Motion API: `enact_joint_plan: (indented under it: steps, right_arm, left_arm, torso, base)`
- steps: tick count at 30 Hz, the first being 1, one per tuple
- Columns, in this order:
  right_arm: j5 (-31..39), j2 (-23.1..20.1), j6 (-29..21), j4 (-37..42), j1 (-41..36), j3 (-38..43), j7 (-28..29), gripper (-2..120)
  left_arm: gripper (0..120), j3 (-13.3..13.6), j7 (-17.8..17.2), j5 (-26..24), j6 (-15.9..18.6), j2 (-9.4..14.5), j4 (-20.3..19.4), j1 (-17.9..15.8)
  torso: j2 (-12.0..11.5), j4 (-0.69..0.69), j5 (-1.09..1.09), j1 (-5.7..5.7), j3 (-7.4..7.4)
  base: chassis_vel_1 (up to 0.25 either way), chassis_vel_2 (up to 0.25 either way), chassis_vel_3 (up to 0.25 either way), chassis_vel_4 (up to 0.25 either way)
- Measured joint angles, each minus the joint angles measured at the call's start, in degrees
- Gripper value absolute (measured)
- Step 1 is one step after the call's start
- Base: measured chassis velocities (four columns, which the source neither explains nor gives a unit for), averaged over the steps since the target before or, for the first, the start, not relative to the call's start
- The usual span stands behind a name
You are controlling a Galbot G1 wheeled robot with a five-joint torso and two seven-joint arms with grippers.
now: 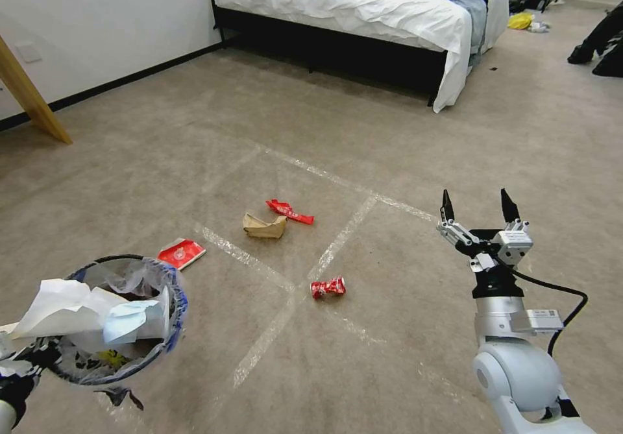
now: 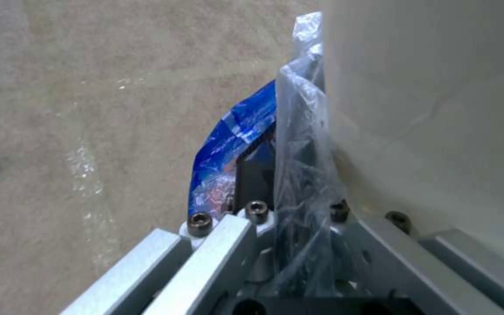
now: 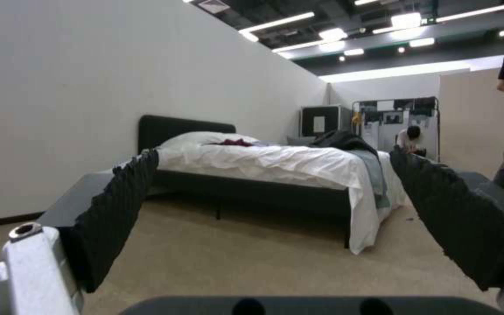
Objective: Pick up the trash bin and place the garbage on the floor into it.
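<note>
The trash bin (image 1: 170,304), round with a dark rim and a crinkled clear liner, hangs low at my left, holding white paper (image 1: 61,301) and a blue mask (image 1: 126,320). My left gripper (image 2: 290,168) is shut on its rim and liner, with the bin's wall (image 2: 427,109) right beside it. Garbage lies on the taped floor (image 1: 389,135): a flat red packet (image 1: 181,253), brown paper (image 1: 264,226), a red wrapper (image 1: 290,211) and a crushed red can (image 1: 328,287). My right gripper (image 1: 478,208) (image 3: 272,155) is open and empty, raised to the right of the can.
A bed (image 1: 363,6) with white sheets and dark clothes stands at the back. A slanted wooden leg (image 1: 29,96) leans by the left wall. A person's dark-trousered legs and a yellow item (image 1: 521,21) are far right. Open carpet spreads around the litter.
</note>
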Motion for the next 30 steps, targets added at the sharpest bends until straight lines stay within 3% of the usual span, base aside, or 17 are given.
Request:
enact_joint_plan:
  steps: [13, 17, 19, 22, 25, 27, 30]
  right_arm:
    - [-0.49, -0.42, 0.96, -0.48, 0.51, -0.72, -0.19, 100]
    - [-3.40, -3.09, 0.02, -1.11, 1.99, -1.89, -0.57, 100]
    - [-4.79, -8.25, -4.55, -1.88, 3.31, -4.59, 0.42, 100]
    - [-4.85, -11.36, -8.68, -2.10, 4.01, -6.41, 1.19, 100]
    - [-0.74, -19.67, -24.29, -2.71, 7.15, -13.87, 4.46, 100]
    - [-0.74, -19.67, -24.29, -2.71, 7.15, -13.87, 4.46, 100]
    - [8.35, -28.33, -39.57, -5.58, 16.57, -25.16, 0.30, 100]
  left_arm:
    - [1, -0.03, 0.00, 0.05, 0.00, -0.07, 0.02, 0.09]
    - [1, -0.02, 0.02, 0.11, -0.02, -0.18, -0.10, 0.33]
    - [1, 0.04, 0.03, 0.22, -0.03, -0.22, -0.14, 0.47]
    - [1, 0.04, 0.03, 0.31, -0.04, -0.26, -0.14, 0.53]
    - [1, 0.09, 0.06, 0.53, -0.14, -0.56, -0.13, 0.68]
    - [1, 0.09, 0.06, 0.53, -0.14, -0.56, -0.13, 0.68]
    - [1, 0.21, 0.14, 1.09, -0.27, -1.41, -0.13, 0.84]
  torso:
    - [0.00, 0.00, 0.00, 0.00, 0.00]
    - [-0.01, -0.01, 0.00, 0.00, 0.01]
    - [0.00, -0.01, 0.02, 0.00, -0.01]
    - [0.00, 0.02, 0.00, 0.00, -0.01]
    - [0.00, 0.00, 0.01, 0.00, 0.00]
    - [0.00, 0.00, 0.01, 0.00, 0.00]
    - [0.00, 0.02, 0.01, 0.00, 0.00]
  base:
    - [-0.096, 0.112, 0.100, -0.104]
    - [-0.023, 0.053, 0.026, -0.045]
    - [0.000, 0.000, 0.000, 0.000]
    - [0.000, 0.000, 0.000, 0.000]
    - [0.000, 0.000, 0.000, 0.000]
    - [0.000, 0.000, 0.000, 0.000]
    - [0.000, 0.000, 0.000, 0.000]
